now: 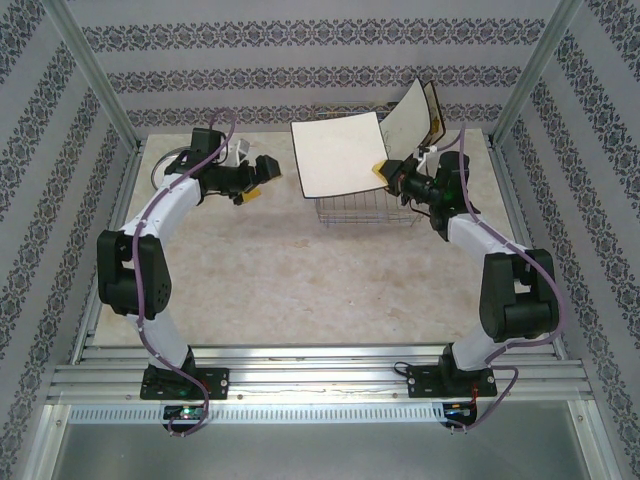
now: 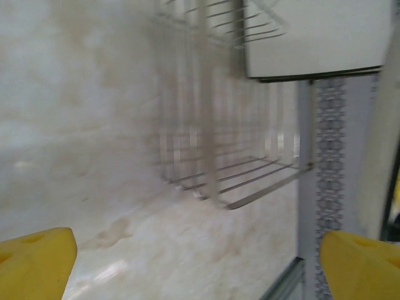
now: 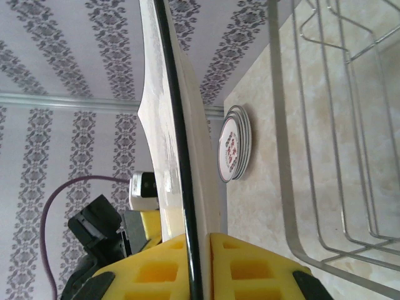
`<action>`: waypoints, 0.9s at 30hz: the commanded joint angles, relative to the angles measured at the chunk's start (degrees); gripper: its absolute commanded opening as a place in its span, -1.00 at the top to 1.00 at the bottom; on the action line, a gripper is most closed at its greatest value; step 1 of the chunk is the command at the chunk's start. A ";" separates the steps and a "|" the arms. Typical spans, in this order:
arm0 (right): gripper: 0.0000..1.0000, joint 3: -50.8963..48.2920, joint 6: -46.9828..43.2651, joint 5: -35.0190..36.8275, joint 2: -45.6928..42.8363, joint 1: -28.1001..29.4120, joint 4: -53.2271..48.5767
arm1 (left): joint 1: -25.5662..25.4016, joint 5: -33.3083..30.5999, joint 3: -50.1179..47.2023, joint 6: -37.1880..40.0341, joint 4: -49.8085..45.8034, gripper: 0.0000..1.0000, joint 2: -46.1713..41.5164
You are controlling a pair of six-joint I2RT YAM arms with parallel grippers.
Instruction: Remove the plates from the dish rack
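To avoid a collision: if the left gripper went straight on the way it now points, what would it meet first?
Most likely the dish rack, its wire side straight ahead of the open jaws; the square plate lies off that line. The view is blurred, so depth is uncertain.

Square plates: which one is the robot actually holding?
The square plate tilted above the dish rack, its edge pinched in the right gripper. The other two lean upright at the rack's far end.
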 commanded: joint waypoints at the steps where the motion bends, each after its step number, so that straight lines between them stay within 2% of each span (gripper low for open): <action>1: 1.00 3.25 -0.45 -3.45 -0.77 1.63 8.00 | -0.58 9.44 -1.07 -6.73 13.67 -0.99 -1.23; 7: 1.00 4.61 -2.96 -0.49 0.15 3.91 5.81 | -0.44 15.79 -0.90 -14.26 24.99 -1.00 1.01; 16: 1.00 9.29 -2.86 -0.12 4.01 6.56 6.22 | -0.54 16.06 -0.49 -13.48 23.55 -0.93 3.85; 19: 1.00 10.77 -2.80 -0.42 5.28 6.67 5.90 | -0.47 16.12 -1.26 -14.33 24.55 -0.80 3.96; 27: 1.00 13.67 -1.90 -0.97 9.04 7.37 6.28 | -0.45 17.62 -1.15 -15.29 25.37 -0.07 5.38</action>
